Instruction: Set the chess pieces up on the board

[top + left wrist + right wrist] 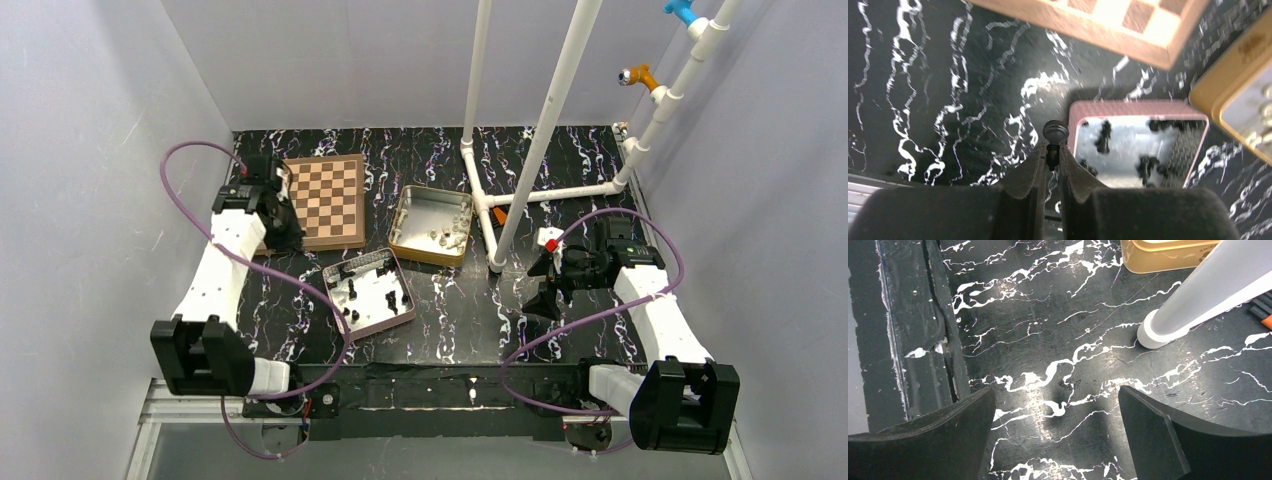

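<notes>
My left gripper [1052,150] is shut on a tiny black chess piece [1055,132], whose round base sticks out past the fingertips. In the top view this gripper [280,228] hangs by the left near corner of the board [325,200], a wooden chessboard with tan and brown checks; no piece shows on it. Several black chess pieces [372,290] lie in the pink-rimmed tin [395,322] near the middle; the left wrist view shows this tin [1128,105] to the right of the held piece. My right gripper [1055,405] stands open over bare marbled table, with nothing between its fingers.
A gold tin [405,218] with pale pieces sits right of the board. White pipe posts [497,262] rise from the table between the tins and my right arm; one post's foot [1160,332] is close ahead of the right gripper. Grey walls enclose the table.
</notes>
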Robot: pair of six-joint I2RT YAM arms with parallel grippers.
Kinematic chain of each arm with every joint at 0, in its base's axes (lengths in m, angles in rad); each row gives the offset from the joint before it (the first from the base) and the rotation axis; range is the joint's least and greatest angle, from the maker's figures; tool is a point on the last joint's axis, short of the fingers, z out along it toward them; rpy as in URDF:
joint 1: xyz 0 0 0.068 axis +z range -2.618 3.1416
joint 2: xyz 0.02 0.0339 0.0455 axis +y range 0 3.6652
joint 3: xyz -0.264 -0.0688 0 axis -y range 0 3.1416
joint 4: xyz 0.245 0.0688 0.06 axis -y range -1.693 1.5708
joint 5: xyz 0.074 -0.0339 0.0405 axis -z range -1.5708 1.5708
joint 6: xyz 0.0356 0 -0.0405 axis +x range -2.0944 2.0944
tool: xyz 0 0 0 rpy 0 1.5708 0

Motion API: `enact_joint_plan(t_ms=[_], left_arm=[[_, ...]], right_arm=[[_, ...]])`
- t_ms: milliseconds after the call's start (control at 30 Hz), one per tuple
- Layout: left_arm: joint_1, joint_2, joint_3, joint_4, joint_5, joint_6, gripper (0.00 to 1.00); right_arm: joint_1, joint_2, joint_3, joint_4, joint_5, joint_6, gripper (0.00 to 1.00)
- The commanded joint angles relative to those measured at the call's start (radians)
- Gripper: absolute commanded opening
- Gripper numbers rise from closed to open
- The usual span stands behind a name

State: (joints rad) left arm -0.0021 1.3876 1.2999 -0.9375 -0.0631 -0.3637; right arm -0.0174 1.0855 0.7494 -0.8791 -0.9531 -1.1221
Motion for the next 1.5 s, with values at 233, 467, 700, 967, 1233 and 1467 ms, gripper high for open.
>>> enact_joint_plan(t_ms=[233,467,700,967,1233,1467], left_arm=[[0.177,0.316,0.199,0.089,-0.025,-0.094,0.0],[0.18,0.449,0.289,0.09,-0.03,-0.132,0.0],[0.181,0.506,0.324,0.082,-0.051,-0.148,0.0],[0.18,0.568,0.387,0.043,-0.043,-0.162,0.0],[0.18,0.597,0.413,0.03,-0.023,-0.169,0.0],[0.18,0.608,0.399,0.031,-0.003,-0.175,0.0]], right_arm=[[0.005,-0.004,-0.003,0.07,-0.027,0.015,1.0],[0.005,0.015,0.013,0.069,-0.015,0.015,1.0],[0.005,0.031,0.022,0.076,-0.009,0.016,1.0],[0.005,0.033,0.021,0.081,-0.004,0.024,1.0],[0.005,0.032,0.018,0.085,-0.004,0.026,1.0],[0.005,0.031,0.015,0.088,-0.001,0.03,1.0]])
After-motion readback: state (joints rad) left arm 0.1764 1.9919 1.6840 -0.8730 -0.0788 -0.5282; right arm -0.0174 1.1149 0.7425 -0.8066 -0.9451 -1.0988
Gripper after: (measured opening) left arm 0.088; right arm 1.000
